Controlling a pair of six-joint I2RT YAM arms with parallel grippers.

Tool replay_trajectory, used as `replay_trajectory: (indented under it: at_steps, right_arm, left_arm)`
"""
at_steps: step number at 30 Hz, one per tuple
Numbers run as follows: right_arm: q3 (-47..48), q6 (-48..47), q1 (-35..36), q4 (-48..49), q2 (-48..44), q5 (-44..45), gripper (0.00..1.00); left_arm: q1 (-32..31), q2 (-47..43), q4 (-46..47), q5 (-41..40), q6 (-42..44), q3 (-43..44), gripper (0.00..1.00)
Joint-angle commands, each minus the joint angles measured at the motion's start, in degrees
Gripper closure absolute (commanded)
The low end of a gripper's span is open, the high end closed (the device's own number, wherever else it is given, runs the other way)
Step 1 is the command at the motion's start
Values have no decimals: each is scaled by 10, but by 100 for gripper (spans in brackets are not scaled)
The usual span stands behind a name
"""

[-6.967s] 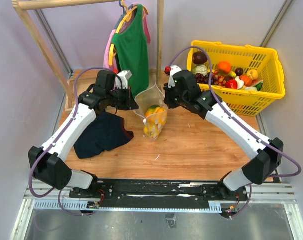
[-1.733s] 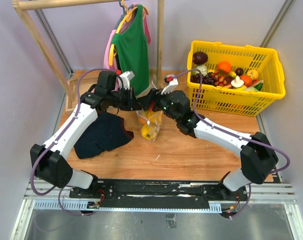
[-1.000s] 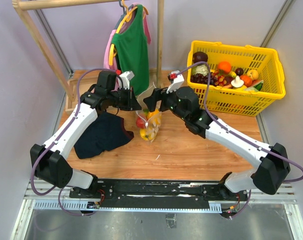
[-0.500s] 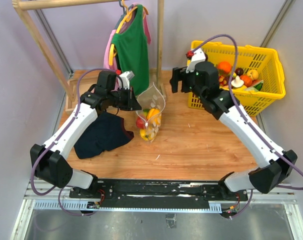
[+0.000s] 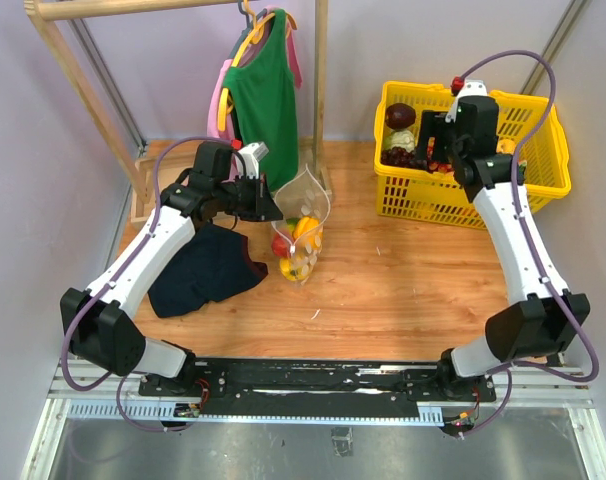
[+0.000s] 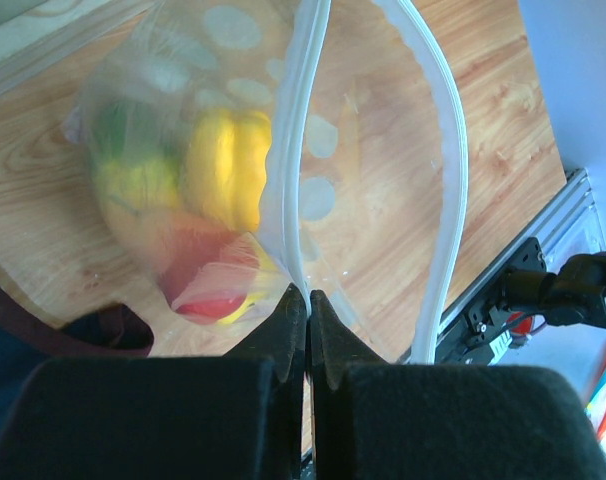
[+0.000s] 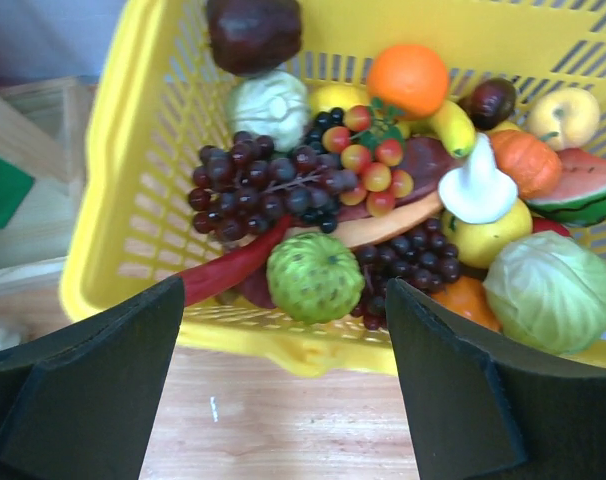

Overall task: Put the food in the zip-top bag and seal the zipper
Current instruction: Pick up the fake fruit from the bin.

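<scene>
The zip-top bag (image 5: 305,222) stands open on the wooden table, holding yellow (image 6: 228,165), red (image 6: 208,292) and green food. My left gripper (image 5: 267,206) is shut on one side of the bag's zipper (image 6: 291,170) and holds that rim up. The other zipper strip (image 6: 449,180) bows away, so the mouth gapes. My right gripper (image 5: 432,132) hangs open and holds nothing above the yellow basket (image 5: 539,188). Below it lie purple grapes (image 7: 253,180), a green bumpy fruit (image 7: 315,276), an orange (image 7: 409,78) and a cabbage (image 7: 549,290).
A dark navy cloth (image 5: 208,266) lies on the table left of the bag. Behind the bag stands a wooden clothes rack (image 5: 321,80) with a green top (image 5: 264,92) on a hanger. The basket wall (image 7: 123,150) rises between my right gripper's fingers and the table.
My right arm has swung away from the bag, rightward and back, to above the basket. A red piece now lies in the bag. The left arm has held still.
</scene>
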Motion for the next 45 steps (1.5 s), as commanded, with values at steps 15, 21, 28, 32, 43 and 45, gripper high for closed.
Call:
replay_trajectory:
  at_steps: [15,21,28,32,43,45]
  right_arm:
    - [125,-46,-122,-22,197,-142,16]
    - [140,-39,-132,-2,238,-147,16]
    - [121,4,-154,94,258,-73,14]
    - [149,19,-163,118,305,-55,9]
    - [236,27,-168,175,427,-77,0]
    - [240,31,-169,193,441,-73,1]
  left_arm:
    - [5,3,10,15,0,-4,100]
    - [5,9,10,16,0,-5,100]
    - [4,12,10,18,0,-5,100]
    - [4,15,10,18,0,-6,100]
    - [5,25,10,19,0,-6,99]
    - [4,26,10,20,0,-6,100]
